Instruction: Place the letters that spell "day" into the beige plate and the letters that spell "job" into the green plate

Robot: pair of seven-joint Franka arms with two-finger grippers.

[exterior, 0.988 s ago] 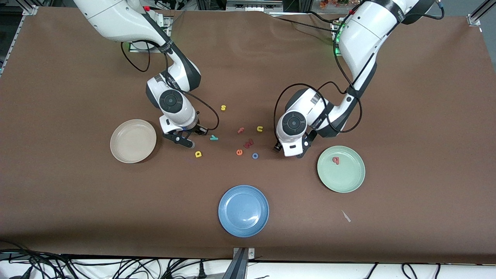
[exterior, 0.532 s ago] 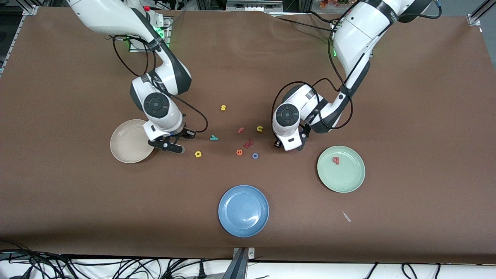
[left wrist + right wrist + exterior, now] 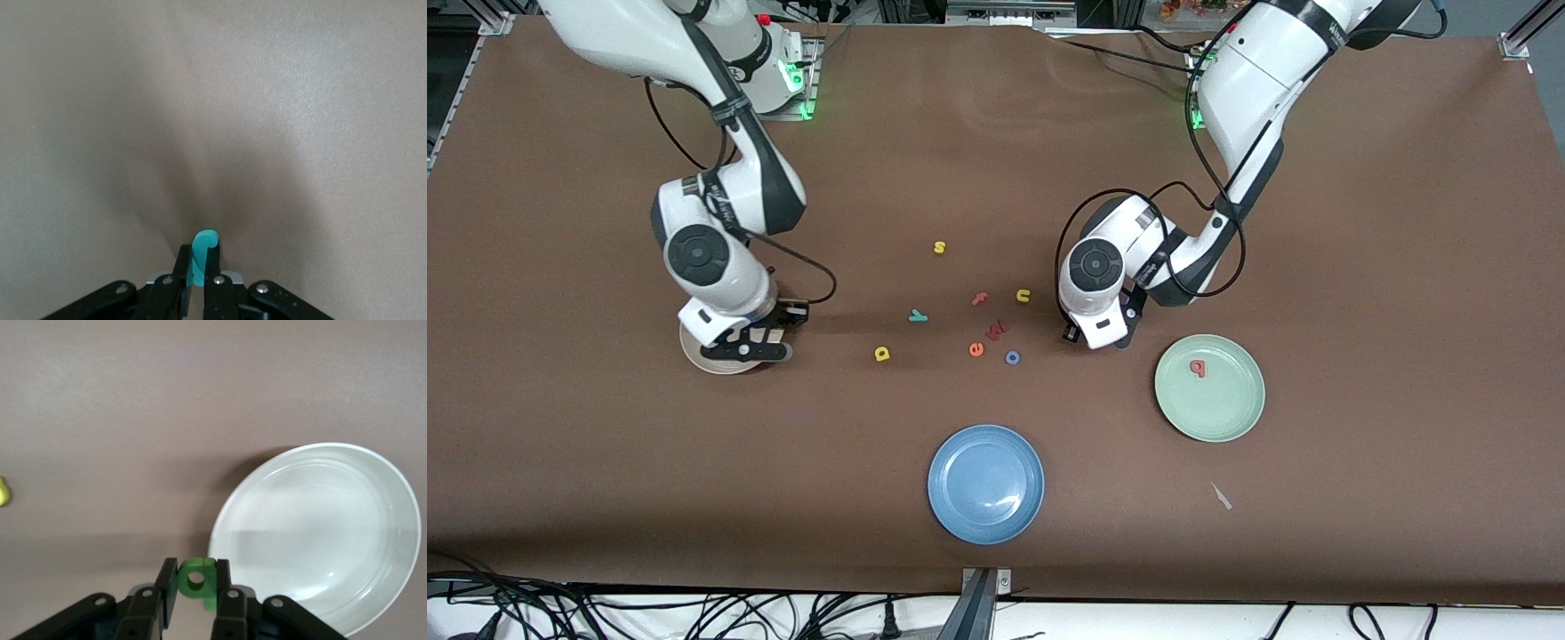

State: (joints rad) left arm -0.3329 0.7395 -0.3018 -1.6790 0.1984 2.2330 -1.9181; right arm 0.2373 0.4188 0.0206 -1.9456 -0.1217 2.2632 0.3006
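Jaws of the right gripper point(image 3: 197, 579) are clenched on the dark green "d" point(image 3: 198, 581), hanging over the rim of the beige plate point(image 3: 320, 540), which holds no letter yet. Toward the middle of the counter point(image 3: 605, 498), the yellow "a" point(image 3: 882, 354), the teal "y" point(image 3: 918, 316) and the blue "o" point(image 3: 1012, 357) lie loose. Next, the left gripper point(image 3: 199, 267) sits low over the counter near the green plate point(image 3: 1209, 427), its jaws pinched on the teal "j" point(image 3: 203, 253). Only the salmon "b" point(image 3: 1198, 367) lies in that plate. One letter of six looks delivered; two are in hand, three wait.
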